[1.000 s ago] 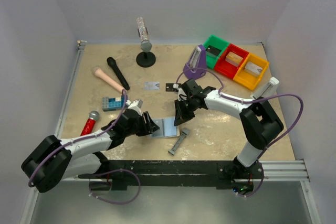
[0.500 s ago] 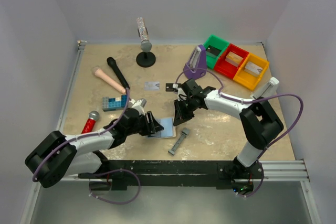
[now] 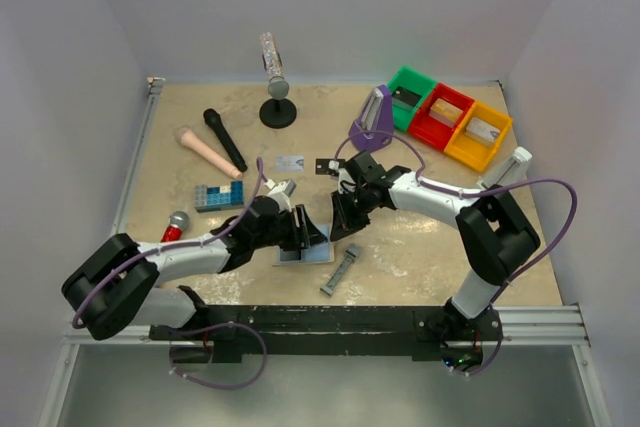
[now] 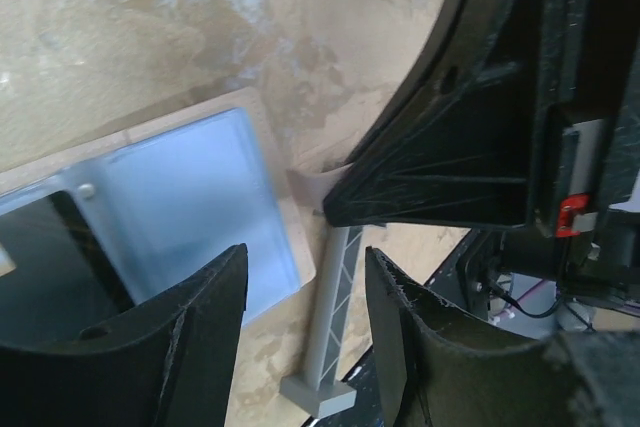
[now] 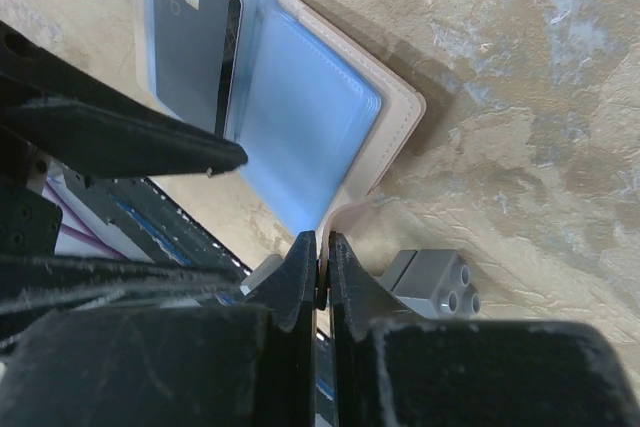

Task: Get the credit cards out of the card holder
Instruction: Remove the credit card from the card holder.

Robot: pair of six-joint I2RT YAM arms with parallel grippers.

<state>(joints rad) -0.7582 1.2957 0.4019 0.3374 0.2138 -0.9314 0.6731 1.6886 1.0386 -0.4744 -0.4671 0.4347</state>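
The card holder (image 3: 322, 248) lies open at the front middle of the table, pale blue inside with a tan edge. In the right wrist view it (image 5: 300, 117) holds a black credit card (image 5: 195, 42) in its far pocket. My right gripper (image 5: 322, 272) is shut on the holder's tan tab at its near corner. My left gripper (image 4: 305, 277) is open just above the holder (image 4: 190, 197); its fingers straddle the holder's edge and the grey bar. A silver-grey card (image 3: 289, 162) and a small black card (image 3: 324, 164) lie on the table behind.
A narrow grey metal bar (image 3: 340, 270) lies just right of the holder. A blue studded brick (image 3: 214, 196), a red microphone (image 3: 172, 230), a black microphone (image 3: 225, 139) and a pink handle (image 3: 205, 151) are at the left. Coloured bins (image 3: 448, 124) and a purple stand (image 3: 373, 122) are at the back right.
My left gripper has moved right, from the holder's left edge to over the holder, close to the right gripper. The right arm has not moved.
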